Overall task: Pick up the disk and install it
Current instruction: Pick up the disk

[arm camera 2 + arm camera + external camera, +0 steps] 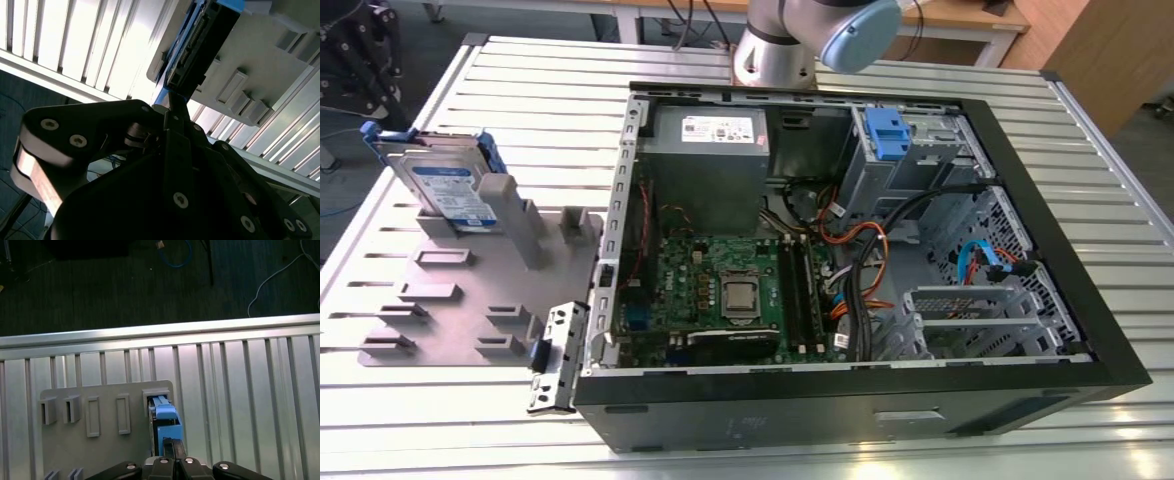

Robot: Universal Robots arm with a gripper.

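Observation:
The disk stands on edge in a slot at the far corner of the grey fixture plate, at the exterior view's left; its white-and-blue label faces the camera and blue rails frame it. In the first wrist view the disk shows end-on with its blue rail up, and my gripper hangs just over it, fingers together with nothing between them. In the second wrist view the disk shows its dark connector edge, with the gripper close beneath that edge in the picture.
An open computer case lies on the slatted metal table. Inside are a motherboard, a grey power-supply box, cables and a blue latch on a metal cage. The fixture plate has several empty slots.

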